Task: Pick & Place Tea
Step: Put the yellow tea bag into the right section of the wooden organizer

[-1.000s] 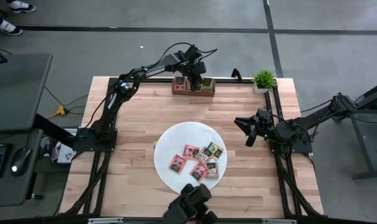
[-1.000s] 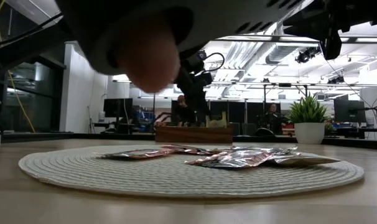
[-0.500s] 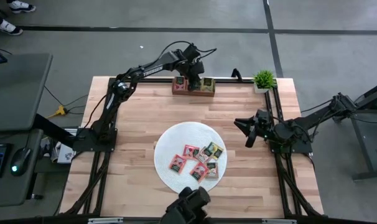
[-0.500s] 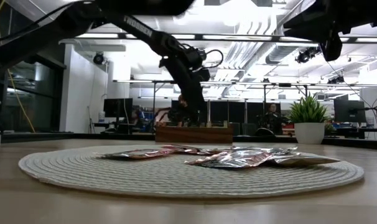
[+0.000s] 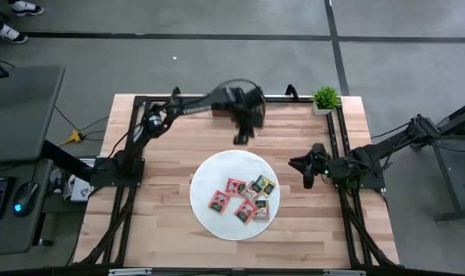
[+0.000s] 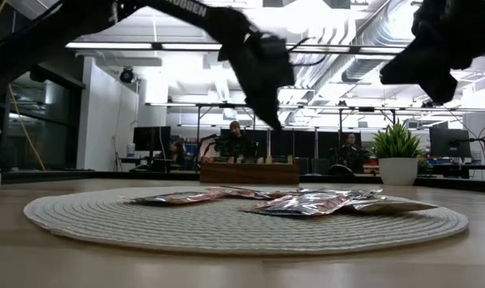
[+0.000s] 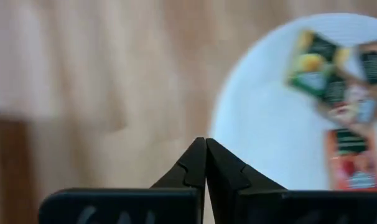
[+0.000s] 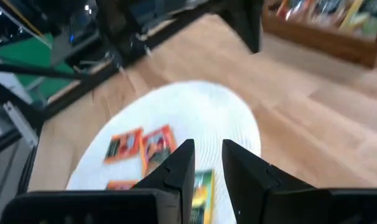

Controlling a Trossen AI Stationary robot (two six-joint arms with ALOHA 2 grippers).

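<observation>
Several tea packets (image 5: 244, 198) in red, orange and green lie flat on the round white mat (image 5: 209, 172); they also show in the low view (image 6: 306, 202) and the left wrist view (image 7: 316, 65). My left gripper (image 5: 241, 138) hangs shut and empty in the air between the mat's far rim and the wooden tray (image 6: 249, 172), its fingertips meeting (image 7: 205, 146). My right gripper (image 5: 308, 172) waits at the table's right side, open (image 8: 207, 155), pointing toward the mat with nothing between its fingers. The tray (image 8: 325, 31) holds more packets.
A small potted plant (image 5: 324, 98) stands at the far right corner. Black frame rails (image 5: 336, 146) run along the table's sides. Bare wood (image 5: 163, 146) lies left of the mat. People (image 6: 234, 140) sit in the room behind the table.
My left gripper has swung away from the tray at the far edge, toward the mat and the table's near side, fast enough to blur. My right gripper has tipped downward a little. A dark shape at the near edge has left the view.
</observation>
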